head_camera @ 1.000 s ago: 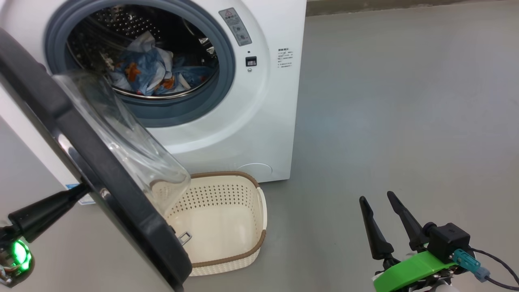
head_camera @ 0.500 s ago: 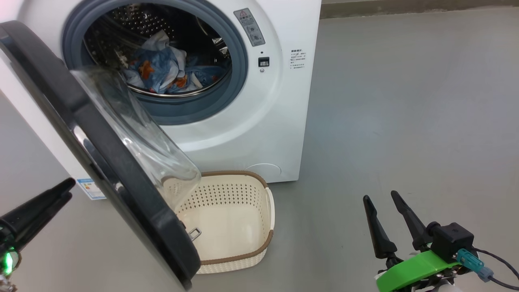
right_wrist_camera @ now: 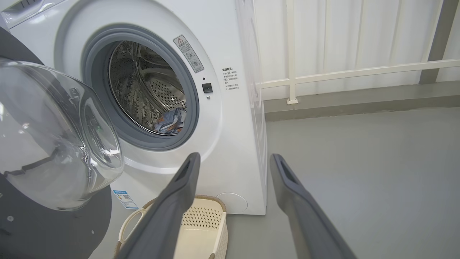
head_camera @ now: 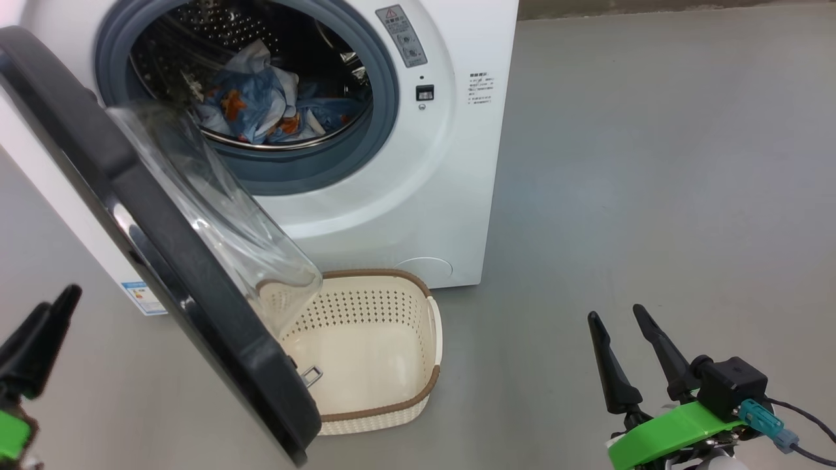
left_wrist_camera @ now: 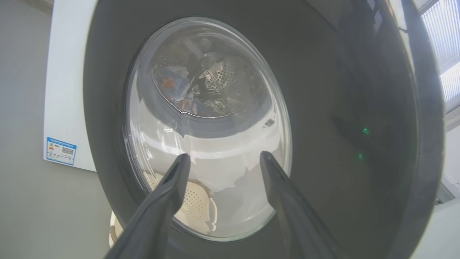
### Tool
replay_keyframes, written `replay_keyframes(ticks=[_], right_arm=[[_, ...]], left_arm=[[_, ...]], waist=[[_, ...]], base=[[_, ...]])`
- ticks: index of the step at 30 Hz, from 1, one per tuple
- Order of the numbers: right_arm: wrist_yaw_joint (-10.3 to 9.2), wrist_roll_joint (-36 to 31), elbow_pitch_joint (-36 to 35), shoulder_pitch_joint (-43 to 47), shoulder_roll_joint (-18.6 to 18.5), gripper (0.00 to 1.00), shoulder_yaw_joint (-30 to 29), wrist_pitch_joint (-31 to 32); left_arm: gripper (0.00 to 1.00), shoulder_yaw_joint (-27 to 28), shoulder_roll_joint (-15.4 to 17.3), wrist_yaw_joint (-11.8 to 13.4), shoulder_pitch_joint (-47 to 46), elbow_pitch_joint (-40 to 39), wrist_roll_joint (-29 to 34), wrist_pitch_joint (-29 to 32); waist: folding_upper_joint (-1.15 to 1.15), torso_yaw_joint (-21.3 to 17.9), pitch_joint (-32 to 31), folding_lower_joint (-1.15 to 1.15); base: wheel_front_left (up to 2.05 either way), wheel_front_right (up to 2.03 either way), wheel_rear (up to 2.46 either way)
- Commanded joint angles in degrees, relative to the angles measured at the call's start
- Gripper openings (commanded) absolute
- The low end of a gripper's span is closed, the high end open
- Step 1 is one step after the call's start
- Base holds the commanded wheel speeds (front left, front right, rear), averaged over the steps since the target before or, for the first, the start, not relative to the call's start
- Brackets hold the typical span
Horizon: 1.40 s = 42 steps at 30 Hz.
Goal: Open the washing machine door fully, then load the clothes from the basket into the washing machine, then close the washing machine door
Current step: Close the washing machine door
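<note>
The white washing machine [head_camera: 405, 196] stands at the upper left, and the clothes [head_camera: 255, 104], blue with orange prints, lie in its steel drum. The washing machine door [head_camera: 163, 261] hangs half swung across the opening, its glass bowl over the basket [head_camera: 392, 408], which holds no cloth. My left gripper [head_camera: 57, 299] is open at the lower left, behind the door's outer face and apart from it. The left wrist view has the open left gripper [left_wrist_camera: 225, 155] facing the door [left_wrist_camera: 323, 108]. My right gripper [head_camera: 617, 313] stands open above the floor at the lower right.
Bare grey floor [head_camera: 653, 163] stretches right of the machine. A blue label [head_camera: 137, 297] is stuck low on the machine's side. In the right wrist view a white railing [right_wrist_camera: 341, 73] and pale wall close off the back, and the clothes [right_wrist_camera: 170, 122] show in the drum.
My left gripper has drawn back down and to the left, off the door's outer face, and its fingers have parted. The right gripper has not moved. The head camera shifted a little.
</note>
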Motion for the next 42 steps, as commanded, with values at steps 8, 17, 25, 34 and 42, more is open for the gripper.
replay_keyframes(ticks=[8, 17, 25, 34, 42], right_arm=[[0.09, 0.2, -1.4, -0.3, 0.1, 1.0, 1.0, -0.3], [0.09, 0.1, -1.2, -0.4, 0.1, 1.0, 1.3, -0.3], [0.09, 0.0, -0.9, -0.5, 0.1, 1.0, 1.7, -0.3], [0.09, -0.4, -0.5, -0.7, 0.1, 1.0, 2.0, -0.3], [0.09, -0.5, -0.4, -0.8, 0.1, 1.0, 2.0, -0.3]], left_arm=[[1.0, -6.7, 5.5, -0.4, 2.9, 1.2, 9.3, -22.0], [1.0, -12.8, 5.7, -0.4, 4.1, 9.5, 16.9, -35.7], [1.0, -10.8, 1.3, -0.4, 4.0, 11.8, 24.2, -36.8], [1.0, -10.4, -1.9, -0.4, 4.6, 11.7, 27.2, -36.8], [1.0, -10.5, -2.1, -0.4, 4.7, 11.7, 27.6, -36.8]], waist=[[0.0, 0.3, -0.7, 0.0], [0.0, 0.0, -1.3, 0.0], [0.0, -0.2, -1.5, 0.0], [0.0, -0.2, -1.6, 0.0], [0.0, 0.0, -1.5, 0.0]], base=[[0.0, 0.0, 0.0], [0.0, 0.0, 0.0], [0.0, 0.0, 0.0], [0.0, 0.0, 0.0], [0.0, 0.0, 0.0]])
